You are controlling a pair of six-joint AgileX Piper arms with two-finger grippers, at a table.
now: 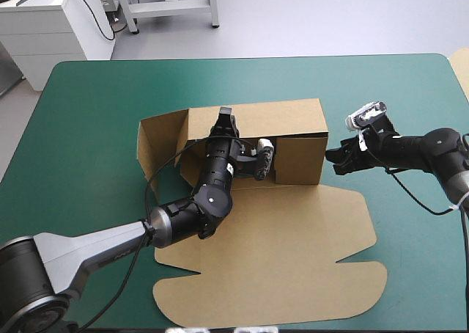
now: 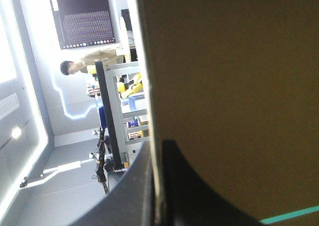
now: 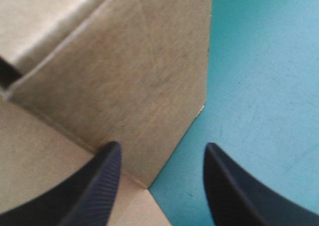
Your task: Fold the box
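Box [image 1: 293, 120] sits mid-table, long axis 9-to-3, lid flat toward 6; left gripper [image 1: 224, 117] pinches its far wall at 12, right gripper [image 1: 338, 159] spread wide just off the 3 o'clock end wall, nearer for that end.

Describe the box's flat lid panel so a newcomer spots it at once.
On the teal-green table, the brown box sits mid-table with walls raised. The lid panel runs from it toward the near edge: the only part lying flat, with notched, rounded flaps.
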